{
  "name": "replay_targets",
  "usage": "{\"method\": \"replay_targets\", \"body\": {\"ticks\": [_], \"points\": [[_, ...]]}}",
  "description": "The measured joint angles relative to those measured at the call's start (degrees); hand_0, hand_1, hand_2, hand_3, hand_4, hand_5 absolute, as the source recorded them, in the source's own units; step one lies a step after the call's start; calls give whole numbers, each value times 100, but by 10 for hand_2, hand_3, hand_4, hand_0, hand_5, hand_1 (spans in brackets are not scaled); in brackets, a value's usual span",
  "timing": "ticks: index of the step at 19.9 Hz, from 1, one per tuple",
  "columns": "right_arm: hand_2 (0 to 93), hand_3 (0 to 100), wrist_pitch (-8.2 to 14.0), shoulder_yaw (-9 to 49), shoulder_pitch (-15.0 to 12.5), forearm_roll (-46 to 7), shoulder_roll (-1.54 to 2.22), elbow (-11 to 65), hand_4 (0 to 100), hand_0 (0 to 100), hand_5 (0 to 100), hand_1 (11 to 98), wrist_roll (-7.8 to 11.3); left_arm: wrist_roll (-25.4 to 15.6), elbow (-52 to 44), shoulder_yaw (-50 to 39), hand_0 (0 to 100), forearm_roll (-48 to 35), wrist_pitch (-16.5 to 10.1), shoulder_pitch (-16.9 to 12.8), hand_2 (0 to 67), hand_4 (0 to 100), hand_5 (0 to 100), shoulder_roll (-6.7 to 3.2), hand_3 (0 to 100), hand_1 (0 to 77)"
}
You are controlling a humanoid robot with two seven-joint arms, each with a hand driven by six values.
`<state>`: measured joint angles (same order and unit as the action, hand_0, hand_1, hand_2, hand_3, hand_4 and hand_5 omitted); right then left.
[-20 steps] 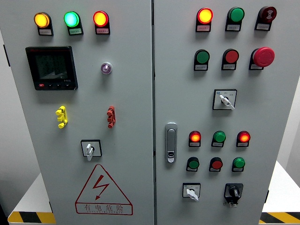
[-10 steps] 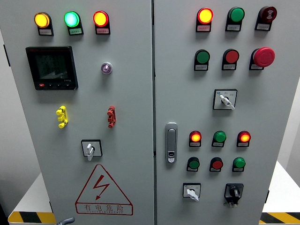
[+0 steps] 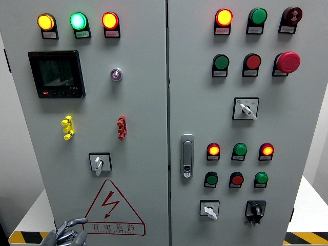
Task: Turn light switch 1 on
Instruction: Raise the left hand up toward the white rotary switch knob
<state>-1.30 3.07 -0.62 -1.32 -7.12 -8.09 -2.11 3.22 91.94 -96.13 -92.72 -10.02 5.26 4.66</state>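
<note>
A grey electrical cabinet fills the head view. Its left door (image 3: 138,102) carries a yellow toggle switch (image 3: 67,127), a red toggle switch (image 3: 121,127) and a white rotary selector (image 3: 99,163) with its handle pointing down. No label showing which one is switch 1 is readable. My left hand (image 3: 66,234) rises at the bottom left, below the selector and beside the red warning triangle (image 3: 111,209). Its grey fingers (image 3: 77,222) are loosely spread and hold nothing. It touches no switch.
Lit amber, green and red lamps (image 3: 78,21) and a black meter (image 3: 56,74) sit at the left door's top. The right door has a handle (image 3: 187,156), push buttons, a red mushroom button (image 3: 288,61) and further selectors (image 3: 246,108). Yellow-black floor stripes (image 3: 25,237) run at both bottom corners.
My left hand has come up into view at the bottom left, from nothing, to a fingertip, to several fingers. The cabinet's lamps and switches look unchanged.
</note>
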Motion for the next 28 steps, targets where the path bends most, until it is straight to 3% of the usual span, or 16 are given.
{"method": "replay_targets", "body": {"ticks": [6,13,22,24,28], "points": [[0,197,4,1,0,0,6,0,194,0,105,183,0,630,159,-6,0,0,33,256,320,1000,966,72,855,394],[0,197,-1,1,0,0,5,0,194,0,105,199,0,997,165,49,0,0,494,810,333,1000,961,110,865,397],[0,197,1,7,0,0,3,0,194,0,105,199,1,1326,129,171,0,0,560,1159,345,1000,962,135,875,402],[0,197,1,7,-1,0,3,0,194,0,105,197,0,1392,137,235,0,0,726,1255,353,1000,982,152,902,426],[0,197,1,1,-1,0,2,0,194,0,105,195,0,1759,160,557,0,1,1451,1411,373,1000,991,174,930,442]]}}
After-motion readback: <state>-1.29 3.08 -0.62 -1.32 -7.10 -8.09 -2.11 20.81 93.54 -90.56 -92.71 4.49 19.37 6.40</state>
